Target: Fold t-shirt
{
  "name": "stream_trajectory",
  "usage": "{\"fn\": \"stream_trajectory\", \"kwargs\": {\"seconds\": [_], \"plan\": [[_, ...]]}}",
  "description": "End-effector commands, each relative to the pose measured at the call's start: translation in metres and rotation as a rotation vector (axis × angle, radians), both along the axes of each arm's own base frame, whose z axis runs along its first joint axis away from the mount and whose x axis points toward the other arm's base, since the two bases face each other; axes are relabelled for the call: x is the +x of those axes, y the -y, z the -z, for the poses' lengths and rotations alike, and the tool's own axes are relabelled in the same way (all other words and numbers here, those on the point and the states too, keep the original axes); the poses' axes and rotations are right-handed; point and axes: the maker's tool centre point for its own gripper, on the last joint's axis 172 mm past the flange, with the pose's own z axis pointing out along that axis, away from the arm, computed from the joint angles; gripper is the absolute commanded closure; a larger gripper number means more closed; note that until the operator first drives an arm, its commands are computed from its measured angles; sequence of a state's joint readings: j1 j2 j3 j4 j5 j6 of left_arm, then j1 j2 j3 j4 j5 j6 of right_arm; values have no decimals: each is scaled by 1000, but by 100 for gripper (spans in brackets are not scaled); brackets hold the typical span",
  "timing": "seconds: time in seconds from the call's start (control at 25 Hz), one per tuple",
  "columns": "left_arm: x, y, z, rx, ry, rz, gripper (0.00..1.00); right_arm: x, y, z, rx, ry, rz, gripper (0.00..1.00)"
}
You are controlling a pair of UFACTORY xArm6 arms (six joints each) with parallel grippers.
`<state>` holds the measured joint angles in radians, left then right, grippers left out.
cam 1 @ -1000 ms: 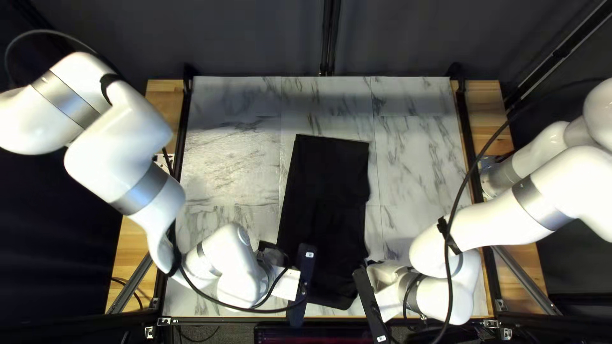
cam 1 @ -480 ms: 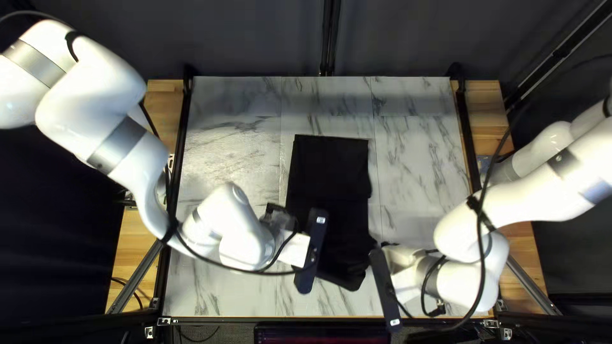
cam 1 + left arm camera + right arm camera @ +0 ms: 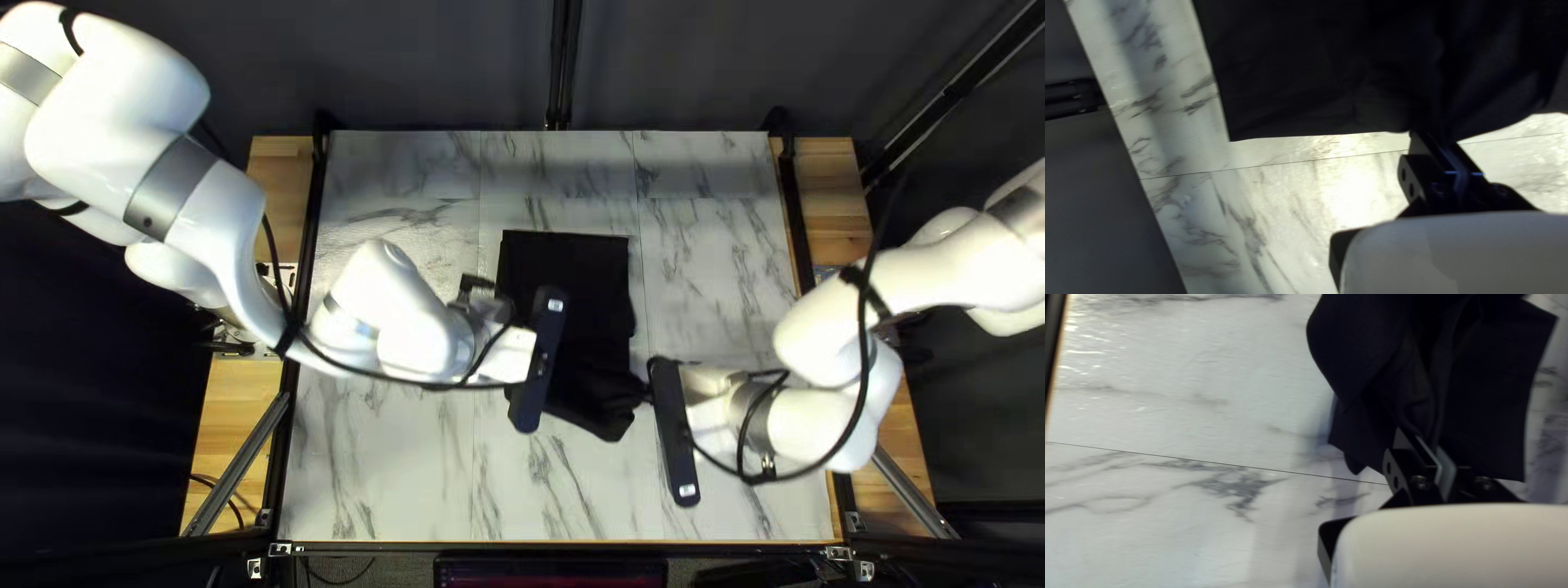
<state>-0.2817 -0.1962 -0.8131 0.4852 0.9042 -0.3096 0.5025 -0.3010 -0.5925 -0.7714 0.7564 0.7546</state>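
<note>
Pinching cloth at both sides: closed on one long edge of the black t-shirt [image 3: 566, 285] with the left gripper [image 3: 1433, 137], and closed on its bunched near end with the right gripper [image 3: 1421, 440]. Find the t-shirt around the middle of the marble-patterned table [image 3: 381, 479], stretched lengthwise between far edge and near edge, and skewed at its near end toward the right of the top left view. From the left fingers, look ahead and toward the dark curtain [image 3: 435, 54] for the flat, square-cornered far half. From the right fingers, look ahead and to the same far side, beyond hanging, crumpled folds. Judge the left gripper nearer to the far end, the right one farther back. Probably in the middle of carrying the near end over the far half, for a fold across the long axis. Bring the right side farther toward the curtain to level the two grips, or risk a crooked fold. Keep the slack from tucking under on lowering. Count one t-shirt, one table, two grippers with two fingers apiece, and two arms: left arm [image 3: 408, 340] reaching in from one side, right arm [image 3: 936, 279] from the other.
</note>
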Motion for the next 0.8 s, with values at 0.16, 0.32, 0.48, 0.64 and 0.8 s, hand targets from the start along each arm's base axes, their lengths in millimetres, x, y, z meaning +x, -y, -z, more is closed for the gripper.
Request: {"fn": "stream_trajectory", "kwargs": {"seconds": [0.16, 0.32, 0.48, 0.64, 0.8], "plan": [[1, -34, -9, 0, -2, -6, 99, 3, 42, -8, 5, 13, 6, 100], [5, -50, -7, -5, -5, -12, 99, 1, 60, -6, 9, 15, 10, 100], [13, -66, -4, -13, -5, -14, 99, -4, 77, -1, 20, 13, 16, 100], [11, -80, -2, -17, -2, -18, 99, -7, 94, 2, 30, 7, 23, 100], [7, -91, 3, -21, 0, -28, 99, -9, 110, 7, 39, 3, 20, 100]]}}
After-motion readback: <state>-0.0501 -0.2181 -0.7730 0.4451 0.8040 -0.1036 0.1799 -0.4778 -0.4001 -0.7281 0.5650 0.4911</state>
